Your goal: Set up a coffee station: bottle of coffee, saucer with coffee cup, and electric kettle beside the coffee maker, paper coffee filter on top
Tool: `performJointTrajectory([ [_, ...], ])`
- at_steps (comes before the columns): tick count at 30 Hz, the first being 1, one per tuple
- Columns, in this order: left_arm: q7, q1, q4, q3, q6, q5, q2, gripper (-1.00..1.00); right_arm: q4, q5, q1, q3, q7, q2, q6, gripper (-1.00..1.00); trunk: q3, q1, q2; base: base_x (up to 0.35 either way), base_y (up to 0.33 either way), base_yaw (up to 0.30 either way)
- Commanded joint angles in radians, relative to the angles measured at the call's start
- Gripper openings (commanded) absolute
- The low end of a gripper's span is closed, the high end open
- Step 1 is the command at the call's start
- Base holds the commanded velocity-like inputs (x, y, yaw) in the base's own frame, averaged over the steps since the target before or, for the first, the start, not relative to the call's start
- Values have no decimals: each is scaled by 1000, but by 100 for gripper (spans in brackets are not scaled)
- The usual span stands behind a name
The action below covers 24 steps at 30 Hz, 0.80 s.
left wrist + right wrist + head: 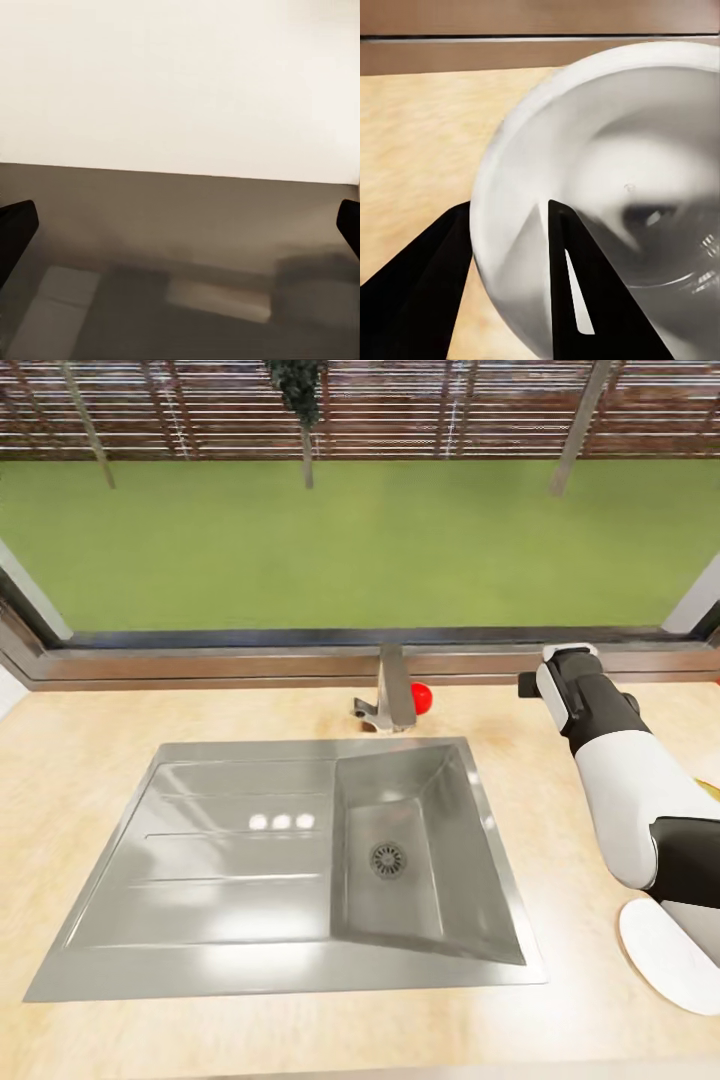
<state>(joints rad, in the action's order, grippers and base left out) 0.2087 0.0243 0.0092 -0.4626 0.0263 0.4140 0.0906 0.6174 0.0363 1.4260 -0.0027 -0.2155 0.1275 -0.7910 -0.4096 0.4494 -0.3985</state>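
Pale wood makes the countertop (90,760), and its near edge runs along the bottom of the head view. Just inside this edge, at the right, lies the white saucer (668,952), partly under the right arm (620,780). The steel sink (250,860) takes the middle of the counter. There is an open strip of wood on its left, and a wider one on its right, where the arm reaches forward. Behind the basin stands the faucet (393,695), with a small red object (421,697) just beside it. Farther back the brown window sill (200,665) closes the counter, and the green lawn (350,540) is behind the glass.

In the right wrist view the right gripper (510,206) pinches the wall of a white round vessel, as far as I can tell the coffee cup (607,150). One finger is outside the rim and the other inside. The cup is over the wood, near the sill.

The left gripper (180,225) is spread wide, its dark fingertips (15,225) at the two sides of a blurred view.
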Motion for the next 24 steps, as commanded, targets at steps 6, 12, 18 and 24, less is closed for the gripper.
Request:
performJointTrajectory([
  [6,3,0,-2,-10,4,2,-1,100,-2,4,1,0,1,0,-5,-100,8,1,-1,0,15,0],
  [12,3,0,-3,-11,-2,-1,-1,100,0,5,-30,-1,3,2,-4,-100,18,1,-1,0,1,0],
  [18,2,0,-4,-11,-8,-2,0,100,53,7,-61,-1,2,5,3,-100,27,1,-1,0,0,0],
  [24,2,0,-5,-13,-7,-3,0,100,144,4,-149,-1,4,4,29,-100,36,1,-1,0,0,0],
])
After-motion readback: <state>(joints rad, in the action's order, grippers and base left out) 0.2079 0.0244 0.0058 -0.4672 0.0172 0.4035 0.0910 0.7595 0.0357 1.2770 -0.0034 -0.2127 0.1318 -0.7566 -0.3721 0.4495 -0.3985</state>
